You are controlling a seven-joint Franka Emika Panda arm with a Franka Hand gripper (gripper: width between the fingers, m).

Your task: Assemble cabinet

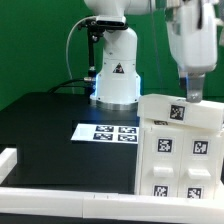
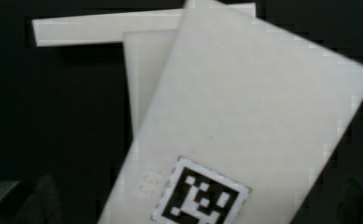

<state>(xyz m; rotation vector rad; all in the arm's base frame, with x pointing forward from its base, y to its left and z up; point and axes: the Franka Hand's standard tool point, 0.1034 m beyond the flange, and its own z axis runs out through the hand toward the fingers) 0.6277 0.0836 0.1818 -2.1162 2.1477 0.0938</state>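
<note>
Cabinet (image 1: 178,150) standing on black worktop (image 1: 50,120) at exterior view's right — tagged panels facing camera. End effector (image 1: 190,95) hovering just above its top edge — gripper open.

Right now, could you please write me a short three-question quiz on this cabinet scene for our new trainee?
1. True or false: the marker board lies flat on the black table, apart from the cabinet.
2. Multiple choice: in the exterior view, the tool is (A) over the marker board, (B) at the cabinet's top edge, (C) beside the robot base.
3. Fill in: in the wrist view, the white panel bears a black-and-white ____ near its lower end.

Key: 1 true; 2 B; 3 marker tag.
</note>
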